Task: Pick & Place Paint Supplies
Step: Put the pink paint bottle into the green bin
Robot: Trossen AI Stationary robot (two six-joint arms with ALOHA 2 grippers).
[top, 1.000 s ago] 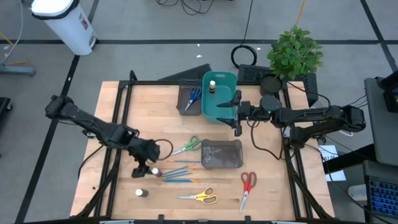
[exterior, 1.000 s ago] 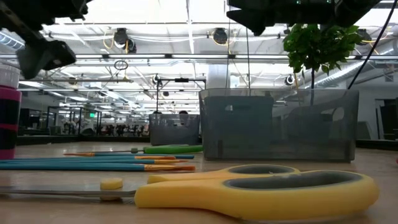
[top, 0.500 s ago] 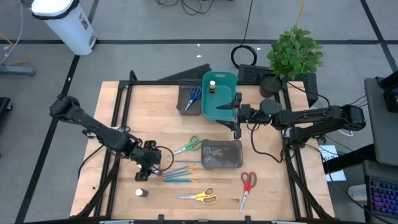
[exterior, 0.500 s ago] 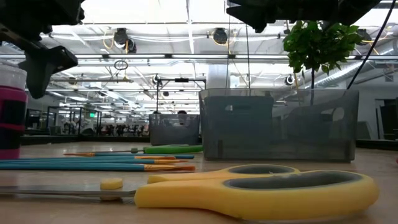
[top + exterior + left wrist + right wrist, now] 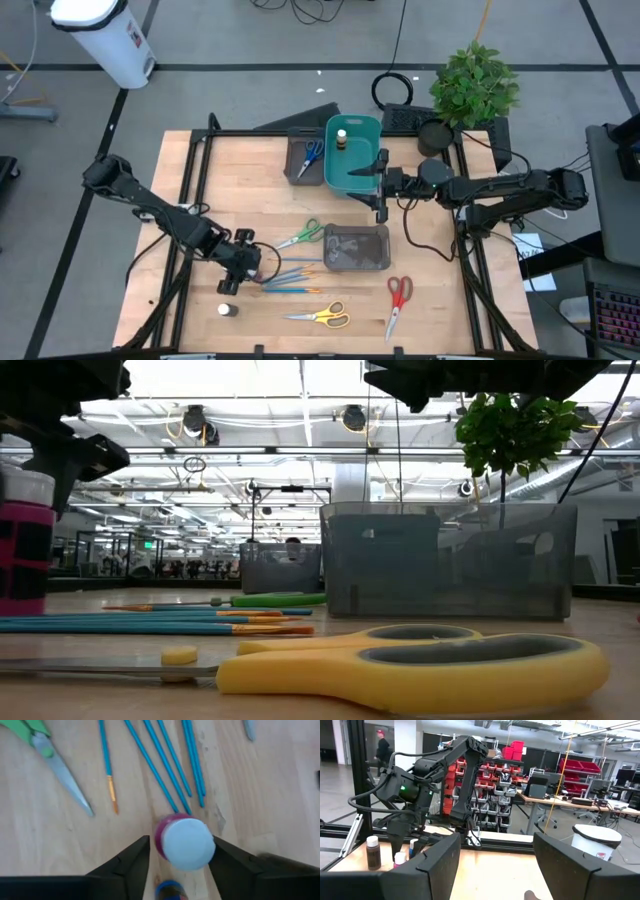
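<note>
— Where does the left gripper [image 5: 177, 857] stand?

— Low over the worktop [image 5: 260, 190] near its front-left corner, fingers [image 5: 127, 862] spread apart on either side of a paint bottle [image 5: 184, 842] with a magenta body and white cap. The bottle stands upright on the wood, just at the handle ends of the blue brushes [image 5: 165, 767]. Nothing is gripped yet, as far as I can see.

— What could spoil the pick?

— The bottle looks small and top-heavy, but it sits roughly centred between the fingers. I'd judge the fingers will close on it cleanly and not tip or shove it into the brushes. A second bottle [image 5: 170, 890] stands right beside it, close under the wrist, and could be knocked or caught.

— And the right gripper [image 5: 381, 185]?

— It hangs by the teal bin [image 5: 352, 150] towards the worktop's rear edge, fingers [image 5: 432, 865] apart and holding nothing. It's well clear, so no clash there.
</note>
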